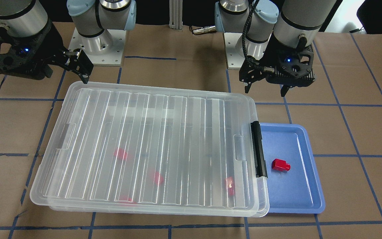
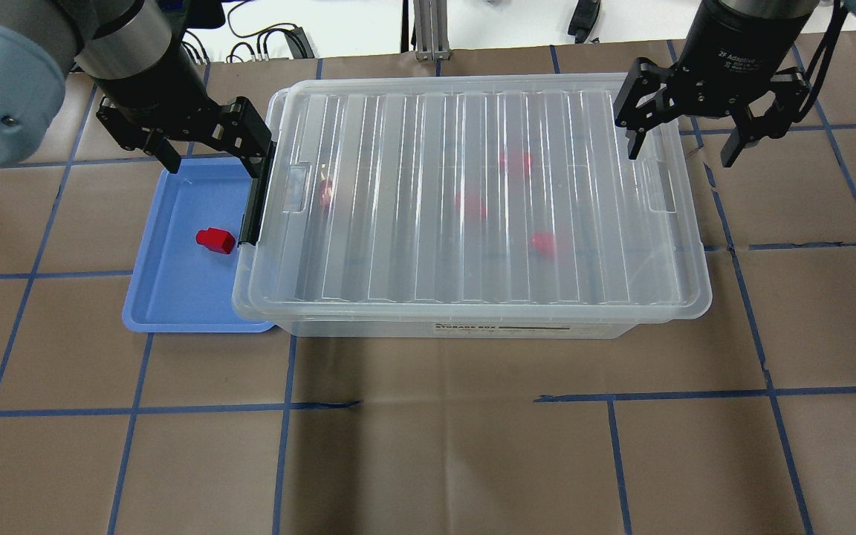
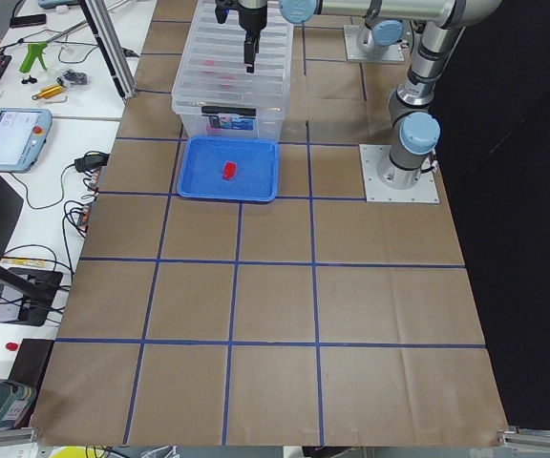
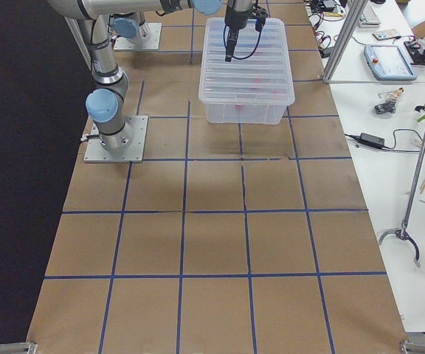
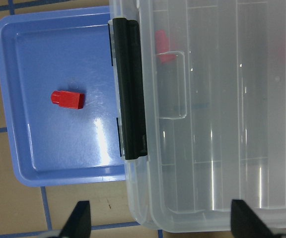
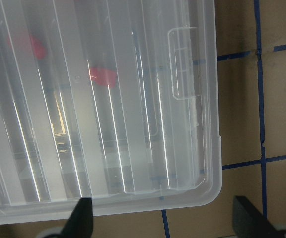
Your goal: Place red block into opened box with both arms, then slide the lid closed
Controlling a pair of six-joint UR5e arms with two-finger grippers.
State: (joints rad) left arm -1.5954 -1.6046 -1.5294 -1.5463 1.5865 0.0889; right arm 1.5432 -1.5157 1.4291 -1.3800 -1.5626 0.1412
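Observation:
A clear box stands mid-table with the ridged lid lying flat over it, so its top is covered. A black latch runs along its left short end. Beside that end, one red block lies on a blue tray; it also shows in the left wrist view. Several red blocks show blurred through the lid. My left gripper hangs open and empty above the latch end. Over the opposite short end, my right gripper is open and empty too.
Brown paper with a blue tape grid covers the table. The arm bases stand behind the box. In the side views, benches with tools and cables line the far side, and wide bare paper lies toward the table's ends.

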